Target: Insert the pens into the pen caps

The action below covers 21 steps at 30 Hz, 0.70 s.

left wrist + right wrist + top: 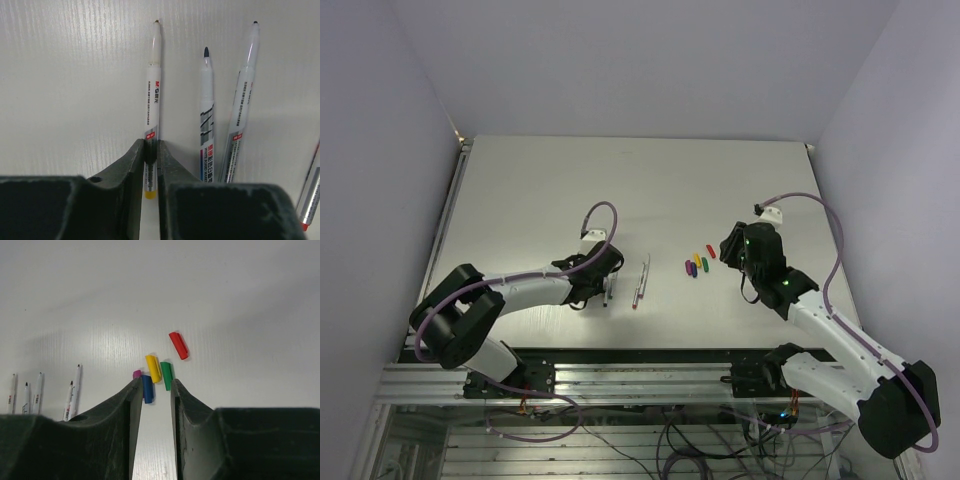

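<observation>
My left gripper is shut on a grey-white pen with a yellow end band, which lies flat on the table. Two more pens lie just to its right, and a red-ended one shows at the edge. In the top view the left gripper sits over the pens. My right gripper is open and empty, just short of the caps: blue, yellow, green, red, and magenta half hidden by a finger. In the top view the caps lie left of the right gripper.
The grey-white table has purple walls on three sides and an aluminium rail along the near edge. Purple cables loop over both arms. The pens also show far left in the right wrist view.
</observation>
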{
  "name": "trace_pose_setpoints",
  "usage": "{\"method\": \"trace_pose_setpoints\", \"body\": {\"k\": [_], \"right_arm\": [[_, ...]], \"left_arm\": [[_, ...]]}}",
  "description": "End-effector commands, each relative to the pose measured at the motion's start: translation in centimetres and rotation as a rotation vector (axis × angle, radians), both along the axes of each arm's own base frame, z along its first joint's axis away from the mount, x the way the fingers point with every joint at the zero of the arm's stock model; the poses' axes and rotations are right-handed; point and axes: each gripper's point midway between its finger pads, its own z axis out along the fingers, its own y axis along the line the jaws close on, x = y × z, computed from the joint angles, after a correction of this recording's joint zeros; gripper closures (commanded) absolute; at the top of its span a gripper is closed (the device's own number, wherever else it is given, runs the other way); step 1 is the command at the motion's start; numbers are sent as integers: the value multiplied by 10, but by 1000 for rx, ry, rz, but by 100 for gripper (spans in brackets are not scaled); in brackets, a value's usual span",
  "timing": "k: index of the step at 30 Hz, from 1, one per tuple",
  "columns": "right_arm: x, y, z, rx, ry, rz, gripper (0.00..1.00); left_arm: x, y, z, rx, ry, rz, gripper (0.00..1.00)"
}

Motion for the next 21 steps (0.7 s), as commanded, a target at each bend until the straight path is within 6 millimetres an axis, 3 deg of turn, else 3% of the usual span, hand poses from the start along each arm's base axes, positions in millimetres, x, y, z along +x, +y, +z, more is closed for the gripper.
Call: {"method": "trace_pose_setpoints", "body": {"k": [1,6,14,21], "right_arm": [[3,0,14,18,-11,-25,68],[3,1,13,-9,30,-14,65],[0,4,20,18,-15,12,63],[2,6,25,17,-17,23,63]], "left_arm": [[-25,17,-21,67,109,11,84],[-31,17,-29,72,148,13,62],[-37,18,-27,75,177,16,62],[-42,19,-27,98,221,0,70]]}}
